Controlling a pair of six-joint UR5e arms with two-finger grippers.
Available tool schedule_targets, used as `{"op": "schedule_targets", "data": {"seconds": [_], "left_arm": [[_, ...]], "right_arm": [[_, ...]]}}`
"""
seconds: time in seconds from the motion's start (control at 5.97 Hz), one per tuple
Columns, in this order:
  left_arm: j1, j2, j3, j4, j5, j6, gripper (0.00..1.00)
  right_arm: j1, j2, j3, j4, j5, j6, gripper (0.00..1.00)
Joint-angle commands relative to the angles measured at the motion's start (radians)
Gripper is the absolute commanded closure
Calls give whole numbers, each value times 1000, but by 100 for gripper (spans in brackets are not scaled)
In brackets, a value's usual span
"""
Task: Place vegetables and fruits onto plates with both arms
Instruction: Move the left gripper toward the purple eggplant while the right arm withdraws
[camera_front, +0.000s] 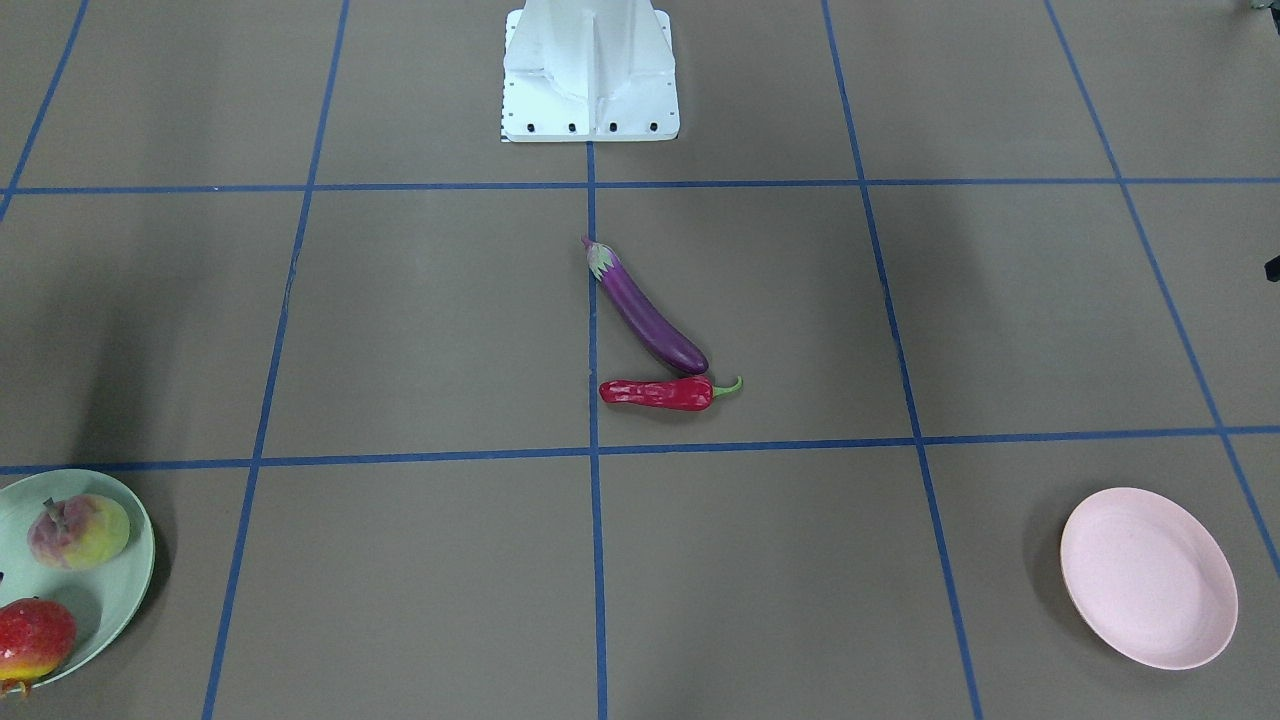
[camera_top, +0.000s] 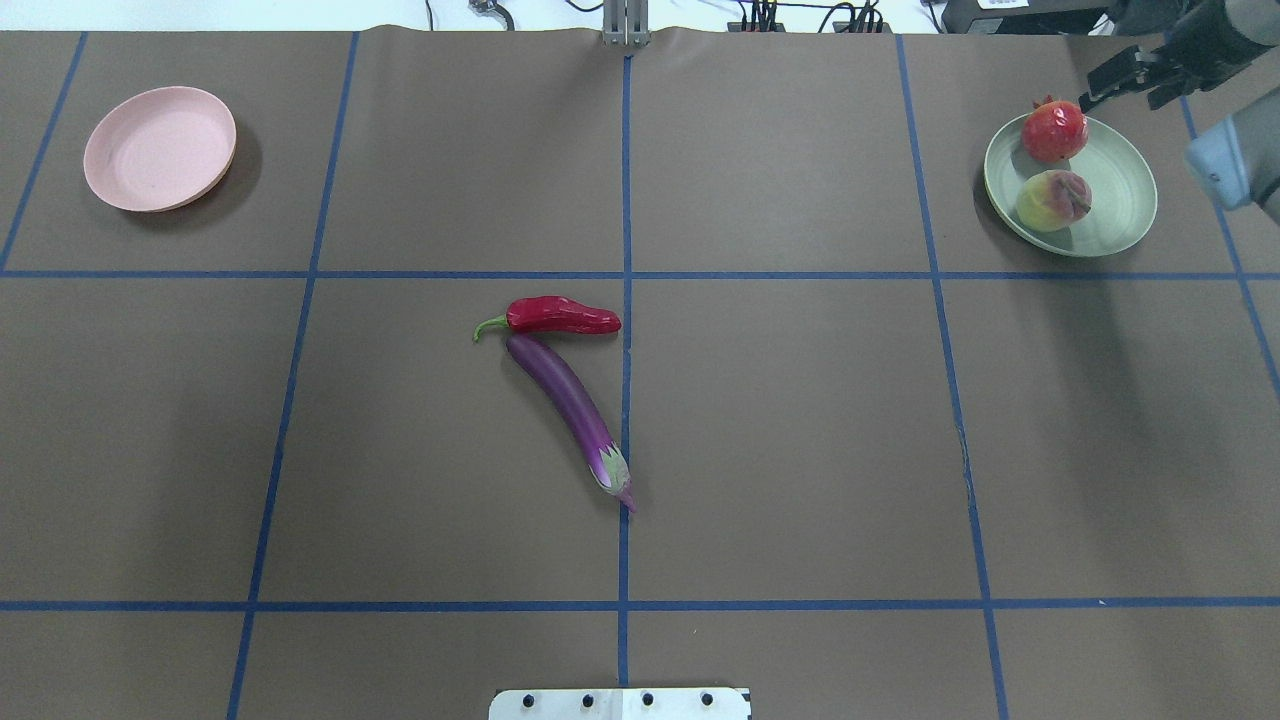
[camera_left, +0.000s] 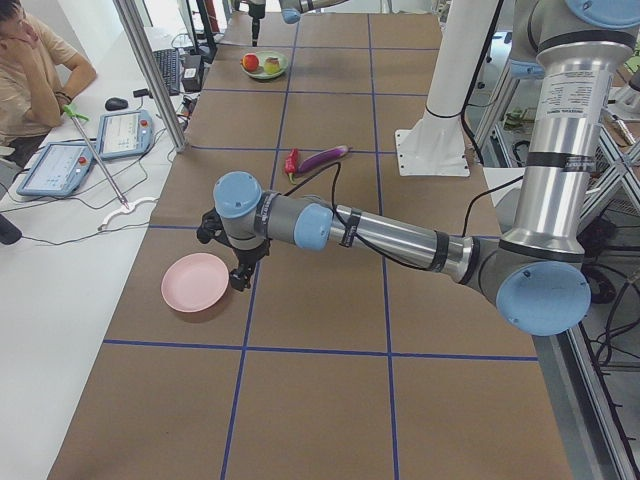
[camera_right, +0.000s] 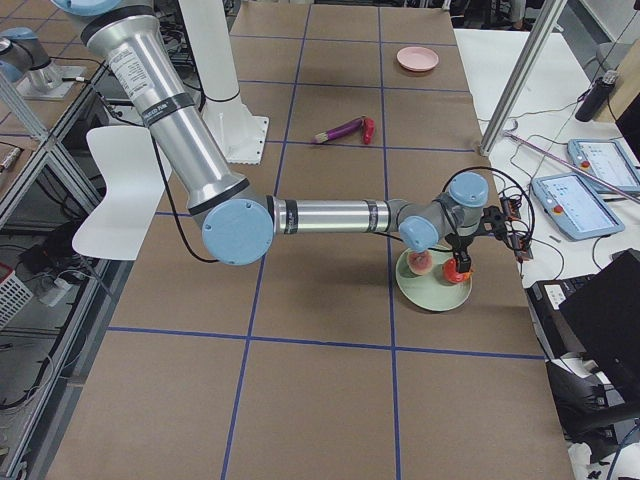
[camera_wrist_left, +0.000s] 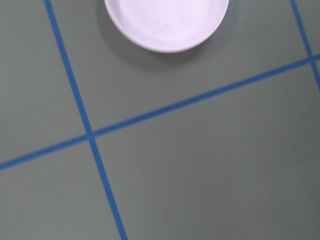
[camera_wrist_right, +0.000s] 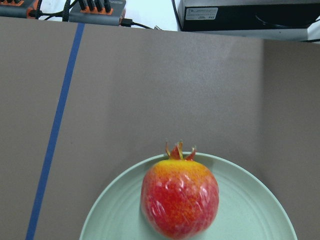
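mint plate (camera_top: 1122, 190): peach (camera_top: 1053, 200) + red-orange fruit (camera_top: 1055, 130) | right fingers (camera_top: 1105, 85) spread, just by that fruit | left fingers (camera_left: 238, 282) near pink plate (camera_left: 193, 283), also spread

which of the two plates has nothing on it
The pale pink plate is bare. The mint green plate holds both fruits, the peach and the red-orange fruit.

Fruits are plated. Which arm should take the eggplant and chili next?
Left, probably. The eggplant and chili lie mostly on its side of the centre line, and the left gripper hangs beside the empty pink plate. The right gripper is far off at the green plate.
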Motion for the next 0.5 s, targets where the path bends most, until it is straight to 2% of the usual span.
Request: {"op": "schedule_targets", "data": {"seconds": [0.0,0.17,0.34], "left_arm": [[142,-78,-6,-103,130,-347,0],[249,-121,-6,-99,197,-499,0],[339,-175,-3,-96,238,-665,0]], "right_arm": [[72,-206,186,-19,83,-39,0],[86,-318,287,-52,97,-70,0],[91,-402,423,-191,83,-129,0]]}}
